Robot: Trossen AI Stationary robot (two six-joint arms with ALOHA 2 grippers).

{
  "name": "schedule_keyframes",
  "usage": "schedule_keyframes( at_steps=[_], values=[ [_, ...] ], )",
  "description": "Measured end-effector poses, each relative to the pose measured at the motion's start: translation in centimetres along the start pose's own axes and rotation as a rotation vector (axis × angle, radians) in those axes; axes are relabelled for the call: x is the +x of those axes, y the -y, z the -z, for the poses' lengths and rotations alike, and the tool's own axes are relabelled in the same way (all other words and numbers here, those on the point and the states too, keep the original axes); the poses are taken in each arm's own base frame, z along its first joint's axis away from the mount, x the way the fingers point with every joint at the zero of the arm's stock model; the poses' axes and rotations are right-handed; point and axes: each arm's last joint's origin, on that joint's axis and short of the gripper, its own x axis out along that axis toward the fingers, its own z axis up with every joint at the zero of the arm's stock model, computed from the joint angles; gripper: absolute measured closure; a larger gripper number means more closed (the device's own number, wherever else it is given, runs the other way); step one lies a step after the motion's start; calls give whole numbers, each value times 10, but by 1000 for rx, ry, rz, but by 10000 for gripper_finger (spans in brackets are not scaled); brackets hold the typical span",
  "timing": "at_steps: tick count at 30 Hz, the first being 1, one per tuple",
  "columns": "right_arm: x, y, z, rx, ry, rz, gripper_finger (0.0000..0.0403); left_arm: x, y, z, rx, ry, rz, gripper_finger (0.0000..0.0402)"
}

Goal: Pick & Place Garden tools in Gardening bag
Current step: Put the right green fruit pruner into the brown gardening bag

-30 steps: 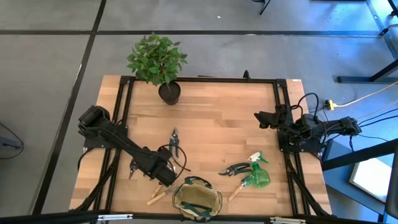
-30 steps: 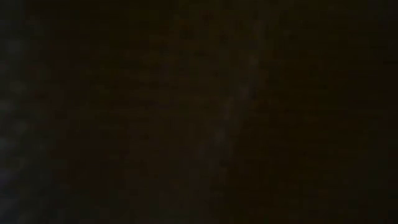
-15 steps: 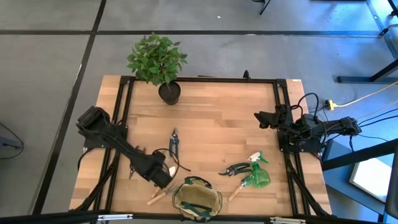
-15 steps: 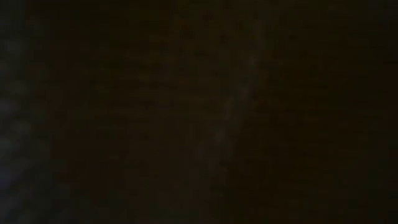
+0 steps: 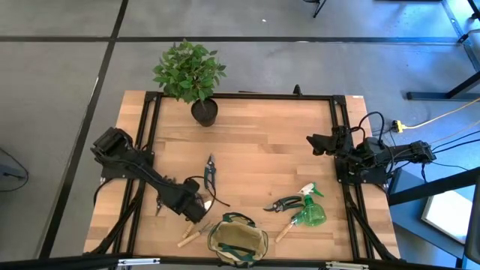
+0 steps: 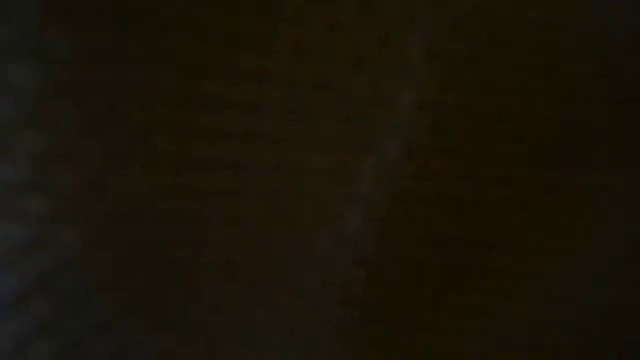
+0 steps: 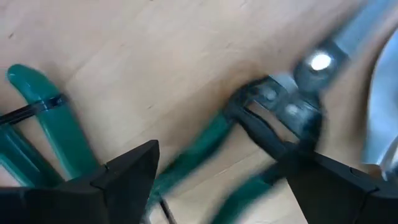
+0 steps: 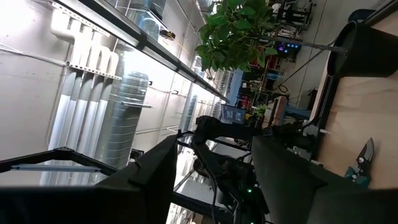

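A wooden table [image 5: 255, 142] framed in black rail carries the scene, seen from overhead. At its far left edge a leafy plant [image 5: 189, 70] stands in a black pot [image 5: 204, 112]. The left arm reaches from the left side across the near half of the table, its left gripper [image 5: 196, 208] low over the wood just left of the gardening bag [image 5: 238, 240], fingers spread wide and holding nothing. The olive and tan bag sits upright at the table's near edge, near the middle. The right arm is folded back at the table's right edge, its right gripper [image 5: 313, 142] raised clear of the tools, jaws partly apart and empty.

Among the tools, a green spray bottle [image 5: 310, 212] with a white trigger lies on its side right of the bag, dark-handled pruners [image 5: 283, 203] just left of it and a wooden handle [image 5: 283, 232] just nearer. Slim snips [image 5: 209, 171] lie toward the table's middle, beyond the left gripper. A wooden-handled tool [image 5: 188, 236] rests at the bag's left. The left wrist view shows green-handled shears [image 7: 280, 112] on the wood between that gripper's open fingers [image 7: 127, 177]. The low view is dark
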Motion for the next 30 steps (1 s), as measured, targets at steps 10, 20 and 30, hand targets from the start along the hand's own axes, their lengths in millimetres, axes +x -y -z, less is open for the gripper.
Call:
schedule_keyframes(
  at_steps=[10, 20, 30],
  values=[
    [0, 0, 0, 0, 3, 0, 194, 2, -4, -6, 103, -55, 2, 68],
    [0, 0, 0, 0, 2, 0, 194, 1, 0, -1, 161, -119, 61, 68],
    [0, 0, 0, 0, 2, 0, 194, 1, 1, 4, 219, -49, 68, 68]
  ],
)
